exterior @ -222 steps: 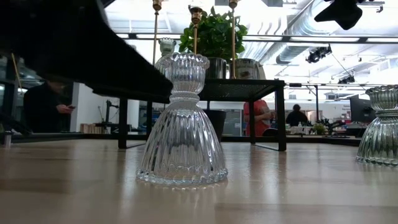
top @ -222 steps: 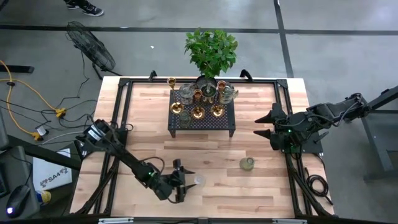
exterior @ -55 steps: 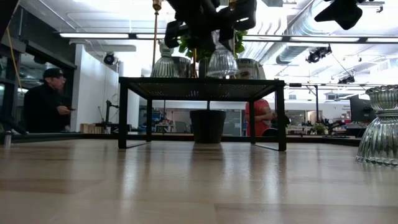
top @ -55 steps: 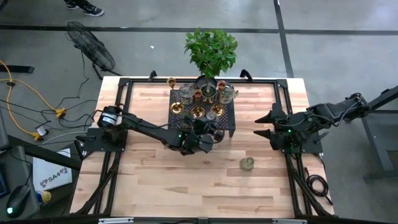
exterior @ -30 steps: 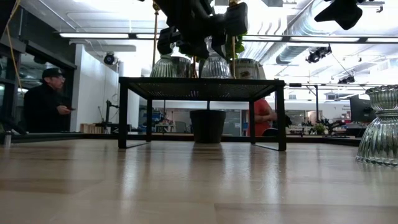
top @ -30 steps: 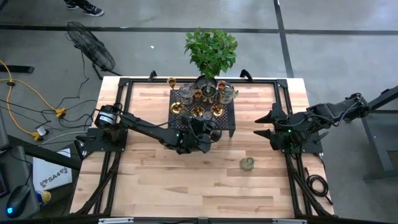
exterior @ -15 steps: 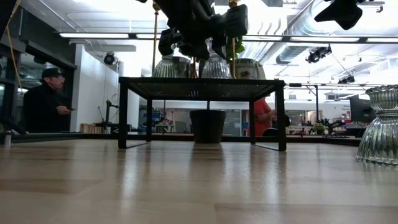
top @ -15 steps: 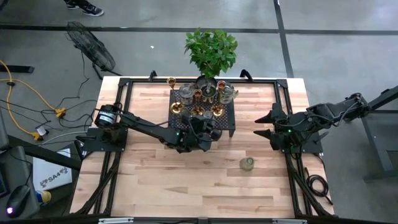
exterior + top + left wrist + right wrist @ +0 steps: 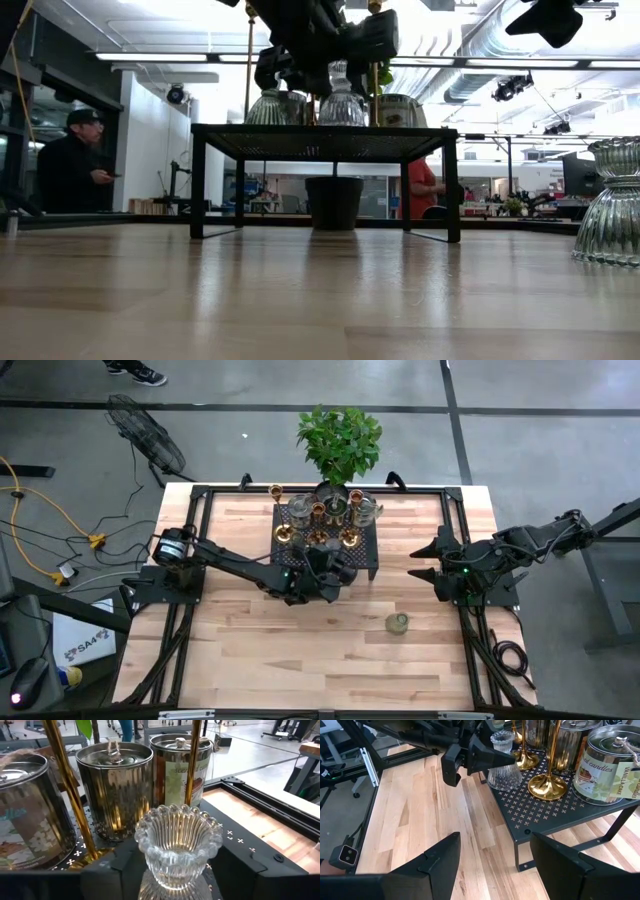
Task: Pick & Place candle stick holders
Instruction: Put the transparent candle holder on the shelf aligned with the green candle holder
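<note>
Clear glass holder (image 9: 178,843) sits on the front edge of the black stand (image 9: 555,810), just beside a brass stick's base (image 9: 548,786). Left gripper (image 9: 470,757) straddles its neck; fingers parted, can't tell if they touch the glass. Ribbed pressed glass: rigid, slick, chippable, probably heavy for its size. Best hold is the narrow waist under the cup. Right gripper (image 9: 495,851) hangs spread, empty, well apart. Greenish holder (image 9: 398,623) waits on the table (image 9: 240,660).

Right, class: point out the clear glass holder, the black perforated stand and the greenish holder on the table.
clear glass holder (image 9: 178,842): left wrist view, ribbed cup.
black perforated stand (image 9: 555,807): right wrist view, perforated top.
greenish holder (image 9: 398,623): high view, its top.
</note>
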Robot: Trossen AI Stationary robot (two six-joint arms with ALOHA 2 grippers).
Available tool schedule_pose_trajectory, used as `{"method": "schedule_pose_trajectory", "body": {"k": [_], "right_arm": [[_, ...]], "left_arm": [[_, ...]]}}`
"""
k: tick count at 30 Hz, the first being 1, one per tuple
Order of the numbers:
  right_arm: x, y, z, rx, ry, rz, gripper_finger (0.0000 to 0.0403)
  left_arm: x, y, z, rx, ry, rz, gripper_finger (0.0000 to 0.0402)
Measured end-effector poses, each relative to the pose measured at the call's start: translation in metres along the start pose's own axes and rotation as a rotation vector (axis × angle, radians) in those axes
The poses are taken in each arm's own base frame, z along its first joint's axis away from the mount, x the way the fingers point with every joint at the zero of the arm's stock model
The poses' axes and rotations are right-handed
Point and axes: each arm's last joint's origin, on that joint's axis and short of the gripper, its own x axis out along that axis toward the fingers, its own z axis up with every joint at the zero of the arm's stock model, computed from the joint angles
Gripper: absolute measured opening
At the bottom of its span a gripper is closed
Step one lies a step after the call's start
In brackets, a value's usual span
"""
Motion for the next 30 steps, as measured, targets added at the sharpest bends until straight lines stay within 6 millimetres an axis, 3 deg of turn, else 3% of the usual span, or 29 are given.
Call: {"method": "schedule_pose_trajectory", "body": {"k": [6, 30], "right_arm": [[0.000, 0.000, 0.000, 0.000, 0.000, 0.000, 0.0233], [0.000, 0.000, 0.000, 0.000, 0.000, 0.000, 0.0233]], "left_arm": [[0.000, 0.000, 0.001, -0.002, -0.013, 0.016, 0.0233], [-0.001, -0.004, 0.012, 0.049, -0.102, 0.064, 0.0234]]}}
